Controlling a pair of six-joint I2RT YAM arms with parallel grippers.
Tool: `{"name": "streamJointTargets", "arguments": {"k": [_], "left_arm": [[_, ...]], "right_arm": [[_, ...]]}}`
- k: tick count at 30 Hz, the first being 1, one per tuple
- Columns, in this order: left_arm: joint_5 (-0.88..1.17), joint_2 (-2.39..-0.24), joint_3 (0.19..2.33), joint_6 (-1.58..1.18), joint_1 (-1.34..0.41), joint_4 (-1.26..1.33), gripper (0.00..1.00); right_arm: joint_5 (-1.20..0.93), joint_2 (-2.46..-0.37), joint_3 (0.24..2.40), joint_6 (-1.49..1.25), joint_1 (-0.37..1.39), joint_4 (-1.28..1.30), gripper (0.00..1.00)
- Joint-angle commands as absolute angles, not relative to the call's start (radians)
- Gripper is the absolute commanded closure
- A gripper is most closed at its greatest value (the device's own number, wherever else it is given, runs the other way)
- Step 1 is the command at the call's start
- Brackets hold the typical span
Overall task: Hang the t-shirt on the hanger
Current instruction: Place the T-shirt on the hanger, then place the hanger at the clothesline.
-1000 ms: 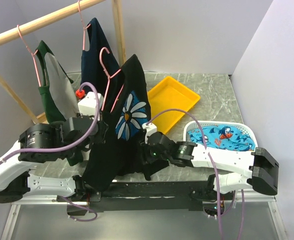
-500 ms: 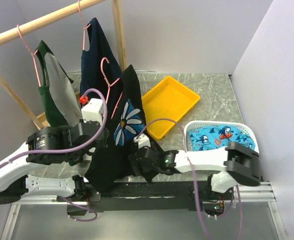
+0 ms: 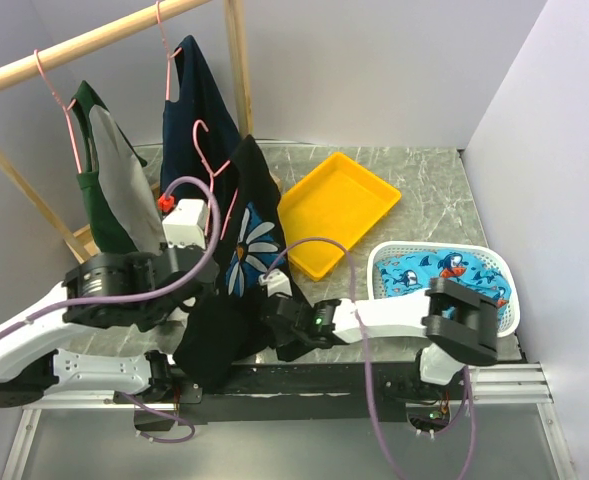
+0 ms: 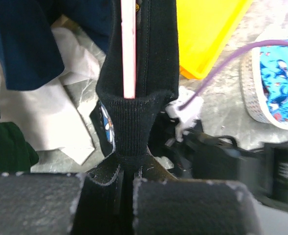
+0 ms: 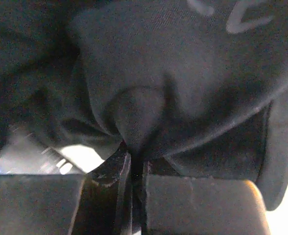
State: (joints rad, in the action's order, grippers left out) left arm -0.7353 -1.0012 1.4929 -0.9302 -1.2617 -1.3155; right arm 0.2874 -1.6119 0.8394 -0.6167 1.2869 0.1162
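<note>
Top external: black daisy t-shirt (image 3: 236, 270) held above the desk (image 3: 414, 170), pink hanger (image 3: 217, 160) threaded through its neck, judged mostly done, shoulders left to settle; left wrist: left jaws pinching the ribbed collar below the hanger wire; right wrist: right jaws pinching a fabric fold.

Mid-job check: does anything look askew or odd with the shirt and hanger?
Yes. The pink hanger sits tilted, its hook off the rod, and the black t-shirt hangs bunched along it, daisy print creased. Both claws pinch fabric: left claw at the collar, right claw lower.
</note>
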Motion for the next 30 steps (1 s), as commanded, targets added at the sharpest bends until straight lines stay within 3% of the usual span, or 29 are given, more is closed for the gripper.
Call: {"name": "streamJointTargets", "arguments": {"k": [1, 5, 10, 17, 30], "left_arm": [[-0.822, -1.042, 1.552, -1.014, -1.259, -1.342, 0.99], [-0.885, -1.084, 1.644, -1.037, -1.253, -1.37, 0.99], [-0.856, -1.173, 1.744, -0.924, -1.103, -1.322, 0.99], [-0.766, -1.291, 1.893, -0.727, -0.888, -1.189, 0.99], [-0.802, -1.517, 2.082, -0.617, -0.746, -1.135, 0.99]], "right_arm": [[0.171, -1.418, 0.893, -0.577, 1.269, 0.129, 1.0], [-0.024, -1.241, 0.933, -0.551, 1.157, 0.117, 1.0], [-0.222, -1.204, 1.093, -0.538, 0.988, 0.156, 1.0], [-0.328, -1.288, 1.308, -0.558, 0.843, 0.212, 1.0], [-0.449, -1.584, 1.587, -0.661, 0.68, 0.154, 1.0]]}}
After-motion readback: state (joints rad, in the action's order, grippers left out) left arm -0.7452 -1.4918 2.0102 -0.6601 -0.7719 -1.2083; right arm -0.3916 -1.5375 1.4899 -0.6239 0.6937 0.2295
